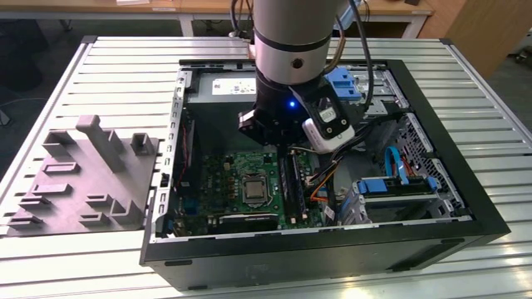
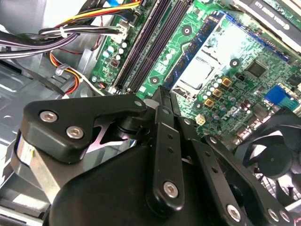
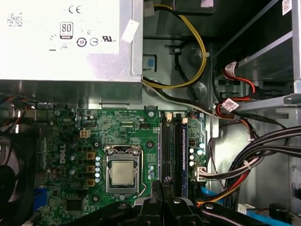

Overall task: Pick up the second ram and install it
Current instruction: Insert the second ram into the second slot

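Note:
My gripper (image 2: 162, 96) hangs inside the open computer case (image 1: 465, 212), low over the black memory slots (image 3: 171, 155) on the green motherboard (image 3: 70, 141). Its fingers are shut, and I see a thin memory stick between them. In the first wrist view the fingertips (image 3: 156, 190) sit over one end of the slots, on the processor's side. A thin blue-green strip (image 3: 185, 160) stands edge-on in the slot farthest from the processor (image 3: 121, 172). I cannot tell whether this strip is the second ram. In the exterior view the gripper shows below the arm's wrist (image 1: 291, 118).
A grey power supply (image 3: 61, 37) lies beyond the board. Bundled cables (image 3: 263, 141) run along the slots' other side. A black fan (image 2: 273, 160) sits near the board's edge. Blue-clipped drive bays (image 1: 399, 184) are at the exterior view's right, a grey parts fixture (image 1: 83, 180) at its left.

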